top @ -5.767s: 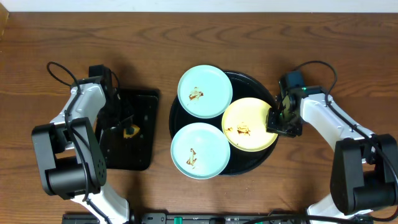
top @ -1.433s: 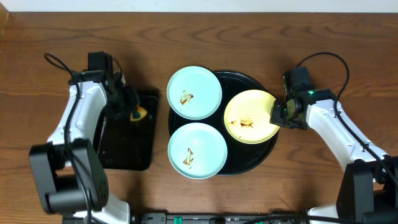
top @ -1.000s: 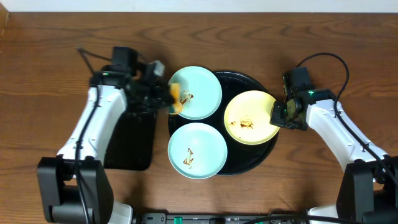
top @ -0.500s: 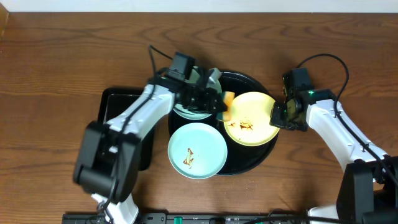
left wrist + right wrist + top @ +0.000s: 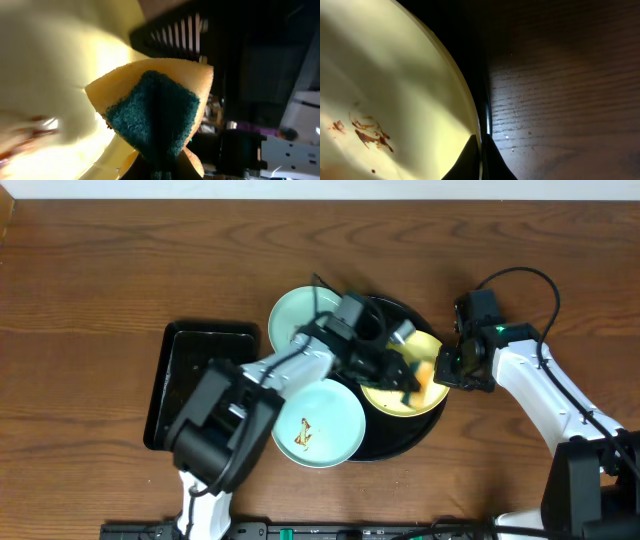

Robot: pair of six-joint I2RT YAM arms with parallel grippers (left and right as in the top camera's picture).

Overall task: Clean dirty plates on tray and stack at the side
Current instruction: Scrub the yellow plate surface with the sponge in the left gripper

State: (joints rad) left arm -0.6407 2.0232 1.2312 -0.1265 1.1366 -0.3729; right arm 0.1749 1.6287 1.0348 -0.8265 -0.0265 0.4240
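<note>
Three plates lie on the round black tray [image 5: 412, 434]. My right gripper [image 5: 446, 368] is shut on the right rim of the yellow plate [image 5: 385, 401], its fingertips [image 5: 472, 157] pinching the edge. Brown smears [image 5: 368, 133] mark that plate [image 5: 385, 85]. My left gripper [image 5: 415, 374] reaches across the tray, shut on a yellow sponge with a green scouring face [image 5: 155, 107], and holds it on the yellow plate [image 5: 45, 75] near its right side. One blue plate [image 5: 295, 320] at the back is partly hidden by the left arm. The front blue plate [image 5: 325, 420] shows a smear.
A rectangular black tray [image 5: 195, 380] sits left of the round one. Bare wooden table [image 5: 560, 100] lies right of the yellow plate's rim. The right arm's cable [image 5: 510, 278] loops above its wrist.
My left arm has swung the sponge from the rectangular tray, over the back blue plate, onto the yellow plate. The right gripper has kept still on the rim.
</note>
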